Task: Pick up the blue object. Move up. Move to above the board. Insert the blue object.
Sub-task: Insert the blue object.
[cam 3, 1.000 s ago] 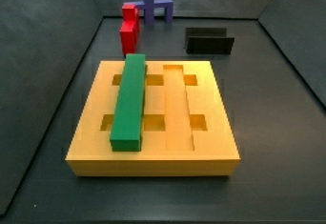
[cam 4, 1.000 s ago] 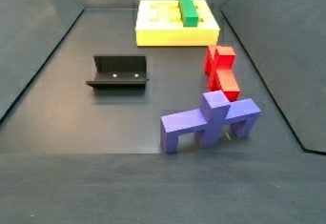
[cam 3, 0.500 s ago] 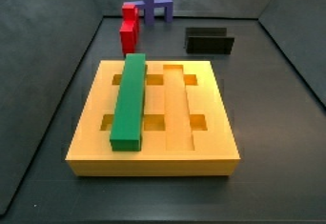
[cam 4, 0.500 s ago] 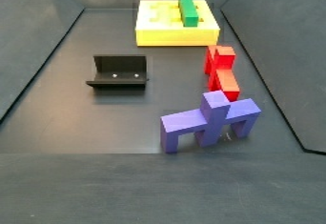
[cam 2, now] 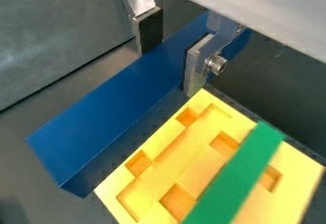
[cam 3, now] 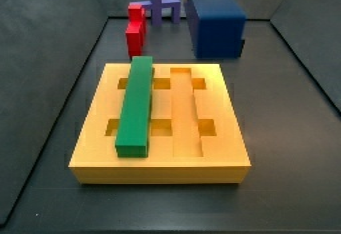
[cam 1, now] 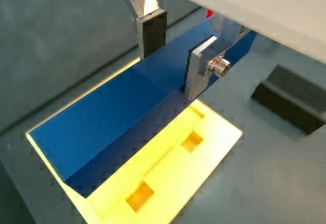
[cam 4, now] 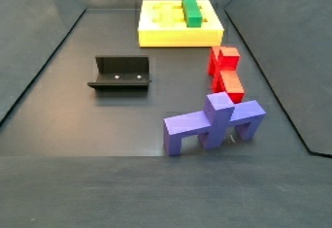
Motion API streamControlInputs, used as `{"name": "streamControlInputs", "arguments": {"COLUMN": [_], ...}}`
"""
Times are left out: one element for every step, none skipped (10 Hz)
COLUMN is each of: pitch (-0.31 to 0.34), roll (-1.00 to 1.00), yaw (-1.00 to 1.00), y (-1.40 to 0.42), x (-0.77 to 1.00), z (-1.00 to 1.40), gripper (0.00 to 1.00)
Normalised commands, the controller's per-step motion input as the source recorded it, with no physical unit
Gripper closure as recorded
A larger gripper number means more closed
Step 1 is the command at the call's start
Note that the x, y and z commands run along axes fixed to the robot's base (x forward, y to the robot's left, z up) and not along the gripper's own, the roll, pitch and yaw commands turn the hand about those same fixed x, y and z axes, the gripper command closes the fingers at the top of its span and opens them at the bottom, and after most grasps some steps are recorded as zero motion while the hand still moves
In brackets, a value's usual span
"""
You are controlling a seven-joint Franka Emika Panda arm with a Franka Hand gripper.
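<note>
The blue object (cam 1: 114, 123) is a long plain blue bar, lying lengthwise between my fingers in both wrist views (cam 2: 109, 123). My gripper (cam 1: 174, 71) is shut on it, one silver finger on each long face (cam 2: 171, 68). In a side view the blue object (cam 3: 217, 19) hangs in the air at the far end, and just the gripper's fingertips show at the top edge. The yellow board (cam 2: 140, 185) lies below and beside the bar. It also shows in a wrist view (cam 1: 166, 180) and in both side views (cam 3: 160, 163) (cam 4: 176, 38).
A green bar (cam 3: 136, 104) lies in a groove of the board (cam 2: 242, 166) (cam 4: 192, 9). The dark fixture (cam 4: 120, 74) stands on the floor (cam 1: 295, 96). A red piece (cam 4: 226, 69) (cam 3: 135, 31) and a purple piece (cam 4: 215, 123) (cam 3: 163, 4) stand near one wall.
The blue object has come into a side view at the far end, in front of the fixture; it did not show there before. Nothing else has moved.
</note>
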Motion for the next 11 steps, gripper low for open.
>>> {"name": "streamControlInputs", "arguments": {"pitch": [-0.066,-0.091,-0.111,-0.106,-0.116,-0.131,-0.100,-0.071,-0.060,-0.057,-0.030], "roll": [0.12,0.16,0.21,0.24,0.24,0.04,0.05,0.06,0.05,0.01,0.03], "yaw": [0.35,0.23,0.10,0.10,0.00,0.01,0.00,0.00,0.00,0.04,0.00], "y": [-0.17,-0.22,-0.23,-0.22,-0.21,0.00,0.00,0.00,0.00,-0.10,-0.05], "x": [0.28,0.11,0.08,0.00,-0.01,-0.21,-0.18,-0.17,-0.14,-0.01,-0.07], "z": [-0.97,-0.89,-0.80,-0.78,-0.82,-0.63,-0.60,-0.55,-0.50,-0.47,-0.43], "gripper": [1.00,1.00,1.00,1.00,1.00,1.00,1.00,1.00,1.00,1.00,1.00]}}
